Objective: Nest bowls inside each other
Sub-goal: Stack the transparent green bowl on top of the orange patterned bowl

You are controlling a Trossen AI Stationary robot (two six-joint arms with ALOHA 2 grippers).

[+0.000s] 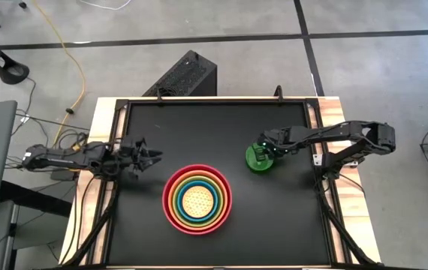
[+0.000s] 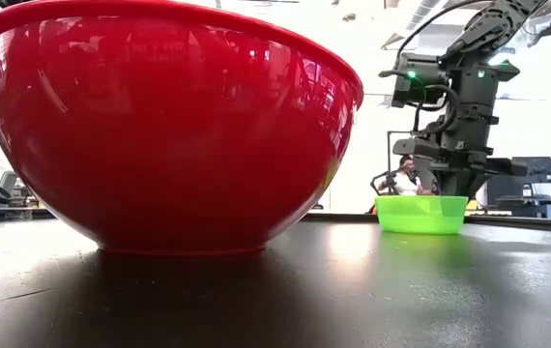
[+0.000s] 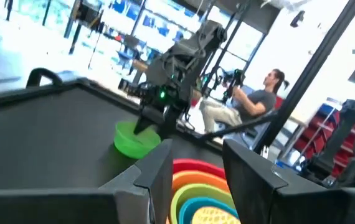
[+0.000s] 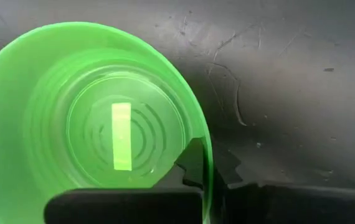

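On the black table (image 1: 289,225), right gripper (image 4: 210,171) fingers clamped on small translucent green bowl (image 1: 258,157) rim, left gripper (image 1: 152,156) fingers apart.

Red bowl (image 2: 164,126) cropped at low view's top; nested bowls inside hidden there

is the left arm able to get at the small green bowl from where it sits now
Probably not easily. The small green bowl sits on the far side of the nested stack from the left gripper, and the right gripper already has its jaws shut on the bowl's rim, so that arm crowds the approach.
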